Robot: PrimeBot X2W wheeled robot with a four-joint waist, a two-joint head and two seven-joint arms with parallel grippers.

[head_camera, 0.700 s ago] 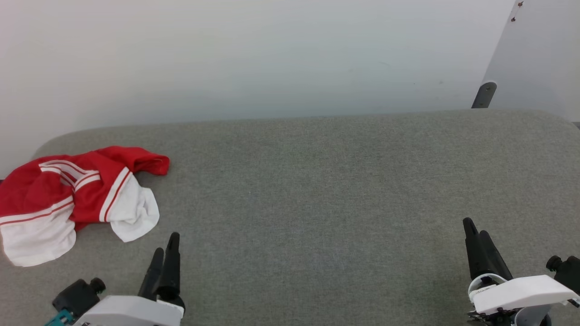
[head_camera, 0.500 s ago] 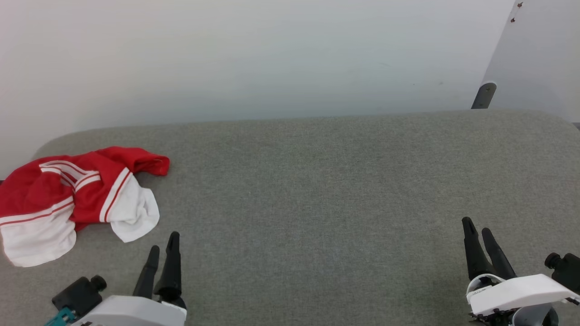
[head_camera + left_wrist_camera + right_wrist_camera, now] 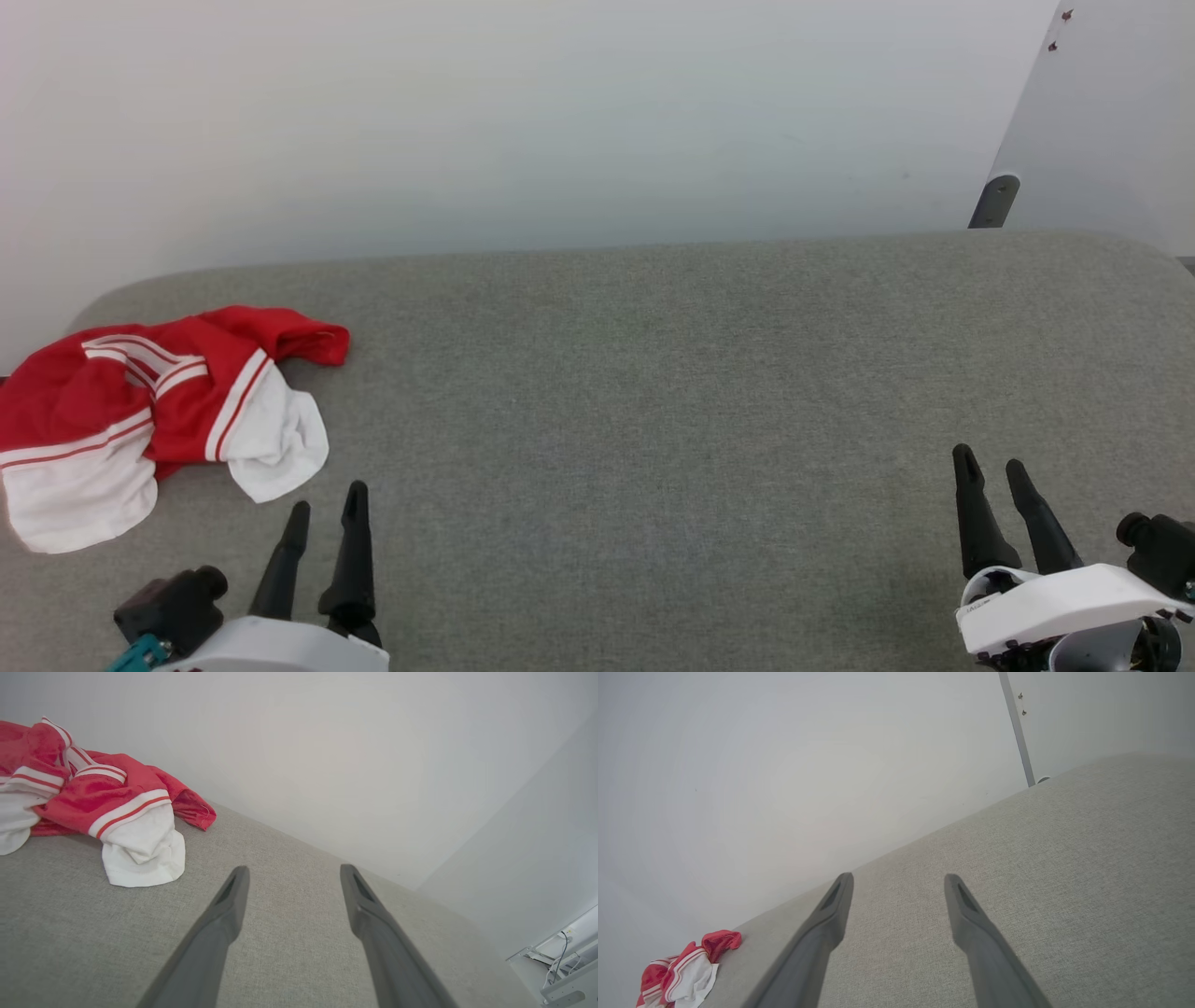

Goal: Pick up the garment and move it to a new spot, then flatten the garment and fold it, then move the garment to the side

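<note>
Grey cloth covers the table (image 3: 653,392). Nearest, the left claw (image 3: 327,498) and right claw (image 3: 988,458) hover low at its near corners, fingers spread apart, holding nothing, pointing away. Just beyond the left claw, untouched, the garment (image 3: 159,411) lies crumpled at the table's left end, red with white hems, before the white wall (image 3: 560,121).

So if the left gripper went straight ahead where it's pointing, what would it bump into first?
Not the garment, which lies off to the side of the left gripper. Ahead looks free over the grey cushion, then probably the white wall, though depth is unclear.
</note>
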